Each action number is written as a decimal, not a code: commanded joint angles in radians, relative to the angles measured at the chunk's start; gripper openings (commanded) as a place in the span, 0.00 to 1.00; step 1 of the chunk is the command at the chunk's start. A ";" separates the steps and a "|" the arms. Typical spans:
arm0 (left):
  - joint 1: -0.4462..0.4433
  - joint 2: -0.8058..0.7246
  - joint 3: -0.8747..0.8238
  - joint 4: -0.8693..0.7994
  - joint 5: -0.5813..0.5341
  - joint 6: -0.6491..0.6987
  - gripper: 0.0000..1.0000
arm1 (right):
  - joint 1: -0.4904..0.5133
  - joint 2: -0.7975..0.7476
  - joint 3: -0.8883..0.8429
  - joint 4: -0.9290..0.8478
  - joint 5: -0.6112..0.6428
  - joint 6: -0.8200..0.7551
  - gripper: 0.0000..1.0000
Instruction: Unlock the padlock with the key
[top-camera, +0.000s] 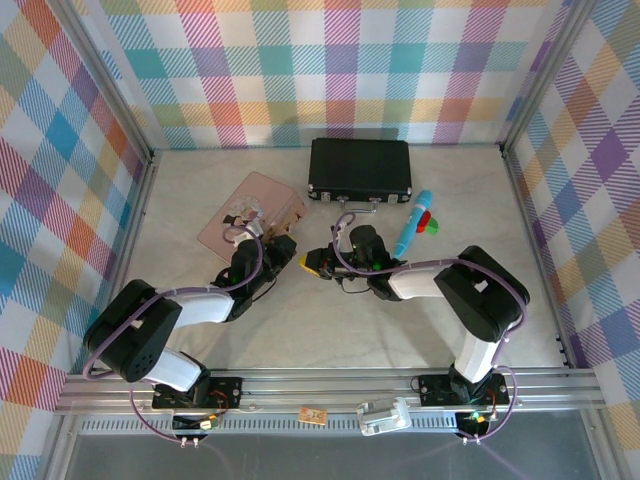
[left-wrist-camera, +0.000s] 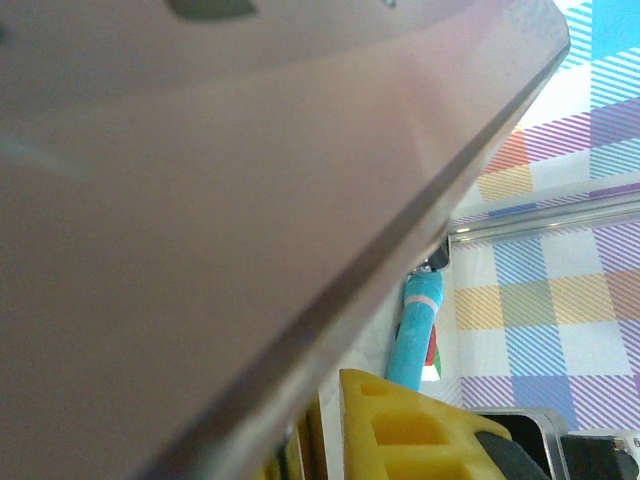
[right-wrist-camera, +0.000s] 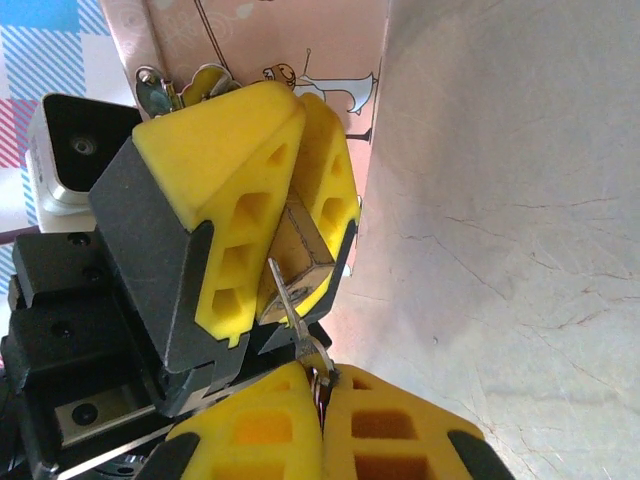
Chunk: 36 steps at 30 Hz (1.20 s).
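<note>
We grip the rigid padlock (right-wrist-camera: 305, 250) by its body in the left gripper (right-wrist-camera: 297, 200); the right gripper (right-wrist-camera: 322, 400) pinches the thin, probably slippery key (right-wrist-camera: 290, 300).

Bright, even light with soft shadows; the close pink tin (left-wrist-camera: 200, 250) is blurred.

The right claw (right-wrist-camera: 322, 388), yellow wedge fingers pressed together, pinches a thin silver metal key (right-wrist-camera: 296, 318). The key's tip meets the small brass block padlock (right-wrist-camera: 300, 252), which is clamped between the left claw's (right-wrist-camera: 298, 200) yellow fingers. Beyond them, a pink printed tin (right-wrist-camera: 250, 40) lies on the pale marbled worktop (right-wrist-camera: 500, 250).
</note>
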 joint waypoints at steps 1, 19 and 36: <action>-0.009 0.010 -0.002 0.094 -0.010 -0.035 0.00 | 0.014 0.006 -0.005 0.036 -0.001 0.014 0.00; -0.012 0.005 0.000 0.086 -0.017 -0.038 0.00 | 0.042 -0.036 -0.046 0.016 0.037 0.010 0.00; -0.033 -0.005 0.003 0.070 -0.020 -0.039 0.00 | 0.052 -0.004 -0.015 0.045 0.042 0.009 0.00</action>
